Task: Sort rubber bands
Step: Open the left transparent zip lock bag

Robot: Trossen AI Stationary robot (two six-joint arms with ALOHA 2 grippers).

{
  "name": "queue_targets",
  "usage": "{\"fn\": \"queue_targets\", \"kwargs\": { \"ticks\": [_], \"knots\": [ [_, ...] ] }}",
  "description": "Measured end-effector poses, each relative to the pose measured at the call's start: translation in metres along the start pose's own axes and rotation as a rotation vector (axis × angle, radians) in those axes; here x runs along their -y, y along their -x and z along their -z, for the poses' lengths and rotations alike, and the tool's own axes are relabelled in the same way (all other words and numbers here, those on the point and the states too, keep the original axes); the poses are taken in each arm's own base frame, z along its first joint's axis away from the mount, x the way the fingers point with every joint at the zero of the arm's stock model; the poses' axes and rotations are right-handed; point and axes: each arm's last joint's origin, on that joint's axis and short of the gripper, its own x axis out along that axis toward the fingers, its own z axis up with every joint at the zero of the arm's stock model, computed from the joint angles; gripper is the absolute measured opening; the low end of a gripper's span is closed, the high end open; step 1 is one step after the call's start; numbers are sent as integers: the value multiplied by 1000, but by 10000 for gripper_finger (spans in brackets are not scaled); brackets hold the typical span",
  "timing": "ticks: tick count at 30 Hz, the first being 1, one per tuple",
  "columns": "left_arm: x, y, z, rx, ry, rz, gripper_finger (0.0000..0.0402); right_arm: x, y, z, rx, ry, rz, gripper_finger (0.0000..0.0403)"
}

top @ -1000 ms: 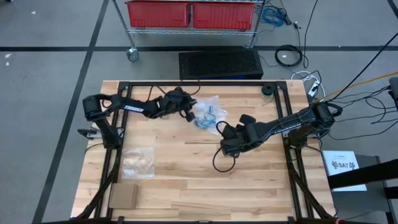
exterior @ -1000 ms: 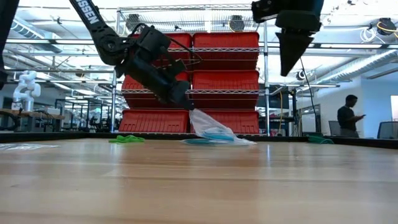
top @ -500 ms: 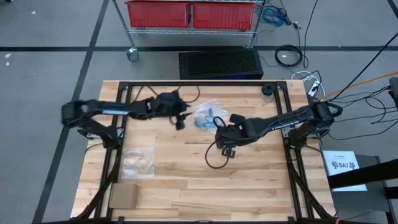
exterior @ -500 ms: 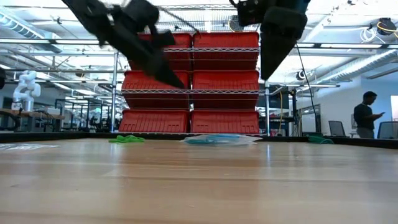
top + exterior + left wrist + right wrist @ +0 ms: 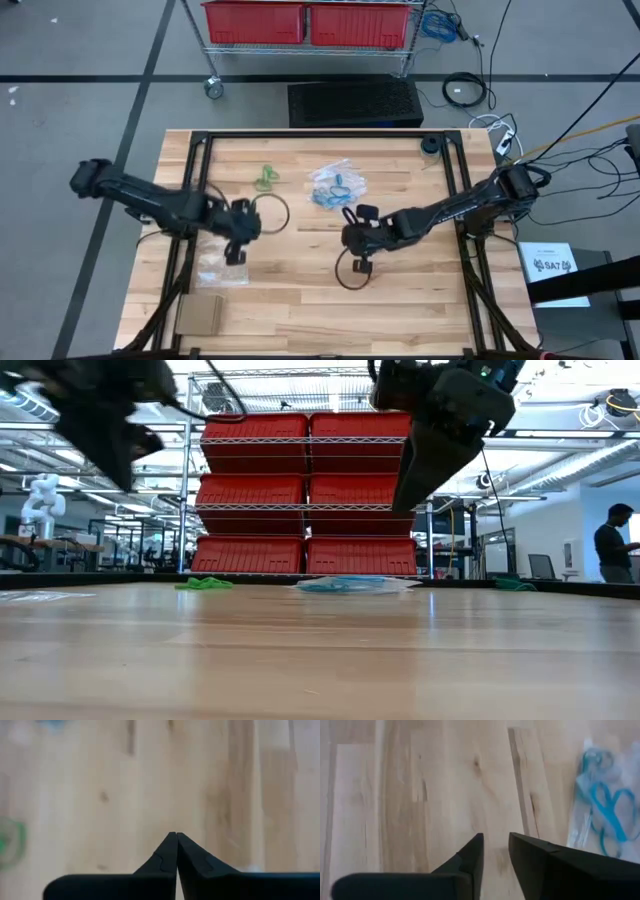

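On the wooden counter, green rubber bands lie at about eleven o'clock — blue rubber bands sit inside a clear bag near twelve. Left hand is clenched, holding nothing, at nine. Right hand hangs in the middle, fingers slightly apart.

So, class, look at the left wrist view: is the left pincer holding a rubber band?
No. The left pincer is shut with its tips pressed together over bare wood, nothing between them.
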Motion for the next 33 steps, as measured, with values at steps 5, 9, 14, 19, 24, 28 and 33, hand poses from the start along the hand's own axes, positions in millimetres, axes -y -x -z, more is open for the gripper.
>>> {"fn": "queue_targets", "kwargs": {
  "ticks": [5, 9, 14, 19, 24, 28, 33],
  "knots": [
    [25, -18, 12, -168, -2, -27, 8, -21, 6, 2, 85, 60, 32, 30],
    [38, -39, 23, -338, -47, -80, 8, -37, 12, 6, 118, 65, 26, 7],
    [51, -64, 34, -489, -82, -108, 8, -53, 18, 11, 152, 30, 2, 2],
    [62, -83, 33, -468, -101, -89, 8, -64, 23, 16, 168, 18, -2, 1],
    [67, -96, 24, -385, -126, -40, 8, -72, 26, 20, 170, 6, -19, 1],
    [63, -106, 10, -275, -148, 0, 8, -78, 28, 23, 170, 12, -32, 0],
    [40, -120, -20, -81, -201, 18, 8, -80, 29, 26, 164, 14, -35, 0]
  ]
}}
